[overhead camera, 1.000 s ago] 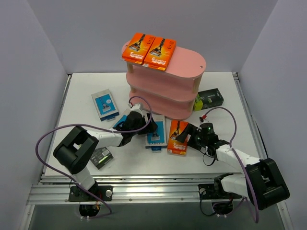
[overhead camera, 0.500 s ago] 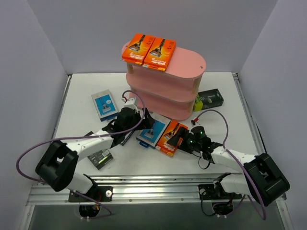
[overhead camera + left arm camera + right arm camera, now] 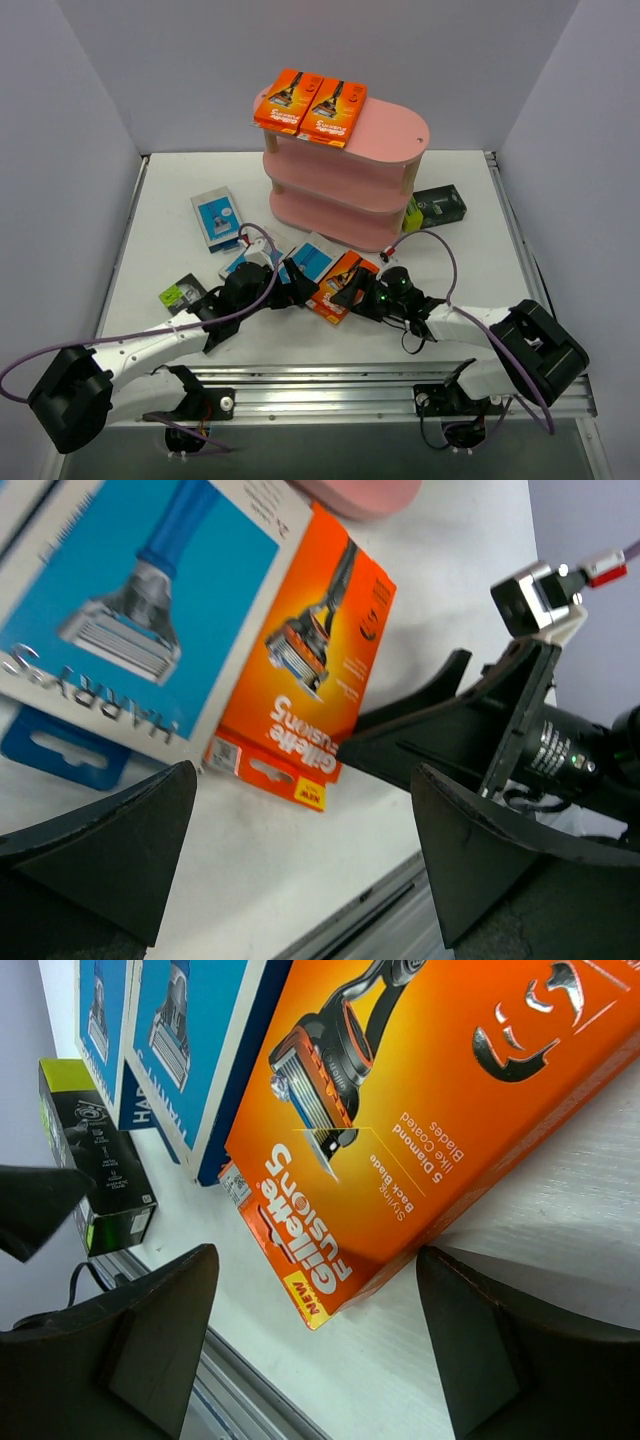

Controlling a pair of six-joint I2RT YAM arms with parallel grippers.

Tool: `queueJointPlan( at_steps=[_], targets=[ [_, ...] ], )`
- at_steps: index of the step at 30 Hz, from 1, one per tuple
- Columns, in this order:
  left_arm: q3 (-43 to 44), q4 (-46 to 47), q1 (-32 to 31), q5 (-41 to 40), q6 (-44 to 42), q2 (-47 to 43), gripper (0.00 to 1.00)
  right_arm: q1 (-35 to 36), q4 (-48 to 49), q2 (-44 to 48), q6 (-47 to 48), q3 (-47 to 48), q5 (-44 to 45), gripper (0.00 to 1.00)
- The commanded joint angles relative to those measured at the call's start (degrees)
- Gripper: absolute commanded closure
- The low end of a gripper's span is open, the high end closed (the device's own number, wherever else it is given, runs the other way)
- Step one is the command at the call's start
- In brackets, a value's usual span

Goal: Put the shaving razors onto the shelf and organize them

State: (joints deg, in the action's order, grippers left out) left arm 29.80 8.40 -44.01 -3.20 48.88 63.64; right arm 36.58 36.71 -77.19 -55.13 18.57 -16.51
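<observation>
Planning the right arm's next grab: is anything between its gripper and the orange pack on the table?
Nothing visible. The right gripper is open and straddles a corner of the orange pack. A blue pack lies alongside that pack, not in the way.

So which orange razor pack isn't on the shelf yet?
The orange pack lying on the table before the shelf, beside a blue-and-white pack; the other two orange packs sit side by side on its top board.

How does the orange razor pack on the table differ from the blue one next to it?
The orange pack reads Gillette Fusion5; the blue pack reads Harry's. The orange pack pictures a dark razor, the blue pack a blue-handled one. Both lie flat, side by side, on the table.
</observation>
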Motion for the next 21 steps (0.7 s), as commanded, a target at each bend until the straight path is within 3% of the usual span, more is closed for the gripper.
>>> queueJointPlan(
  at_steps=[1, 11, 12, 15, 18, 21],
  targets=[
    [-0.6, 0.0, -2.3, -1.1, 4.3, -1.9, 0.03, 1.1, -1.9, 0.5, -1.7, 0.9, 1.4, 0.24],
    [-8.0, 5.5, -9.0, -5.5, 16.9, -0.9, 0.00, 0.5, -17.5, 14.6, -2.1, 4.3, 7.5, 0.26],
    [-9.6, 7.5, -9.4, -6.0, 19.4, -0.8, 0.05, 0.1, -18.4, 15.2, -1.9, 4.4, 7.8, 0.29],
    [-11.9, 11.4, -11.1, -8.4, 22.9, -0.3, 0.09, -1.4, -21.2, 17.0, -1.7, 3.6, 8.9, 0.34],
    [-11.2, 12.2, -12.9, -10.6, 23.8, 1.5, 0.21, -3.6, -21.2, 18.4, -1.5, 2.1, 7.3, 0.37],
    [-10.5, 14.7, -14.3, -11.9, 25.1, 4.3, 0.26, -8.0, -21.6, 19.2, 0.2, 1.6, 4.0, 0.37]
  ],
)
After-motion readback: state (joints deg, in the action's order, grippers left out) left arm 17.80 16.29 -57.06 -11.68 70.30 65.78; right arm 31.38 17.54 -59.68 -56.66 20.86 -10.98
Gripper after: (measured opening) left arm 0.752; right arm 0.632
